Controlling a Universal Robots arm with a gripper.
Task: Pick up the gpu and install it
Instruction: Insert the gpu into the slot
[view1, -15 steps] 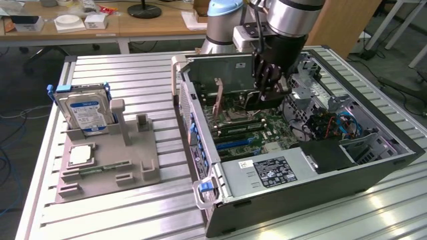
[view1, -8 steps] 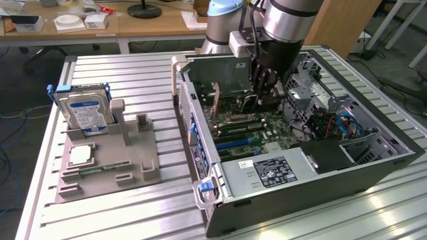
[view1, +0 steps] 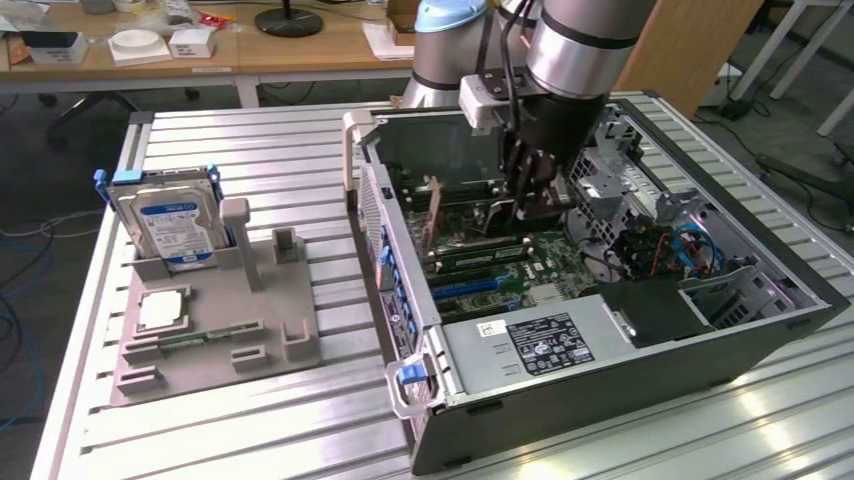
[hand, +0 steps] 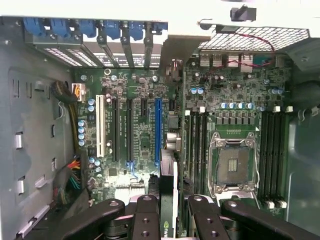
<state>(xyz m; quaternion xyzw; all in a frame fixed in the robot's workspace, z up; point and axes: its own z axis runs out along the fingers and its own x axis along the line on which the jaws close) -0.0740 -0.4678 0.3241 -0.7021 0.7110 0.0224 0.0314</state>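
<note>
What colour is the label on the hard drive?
Blue and white; the label shows best in the exterior view.

Hard drive (view1: 171, 222) upright on fixture (view1: 274, 335) — chip (view1: 163, 308) flat.

The exterior view looks down from well back on the gripper (view1: 534, 212) inside the open dark metal computer case (view1: 601, 400). The wrist view, just above the gripper, faces the green motherboard (hand: 145, 145) closely; both views share it.
</note>
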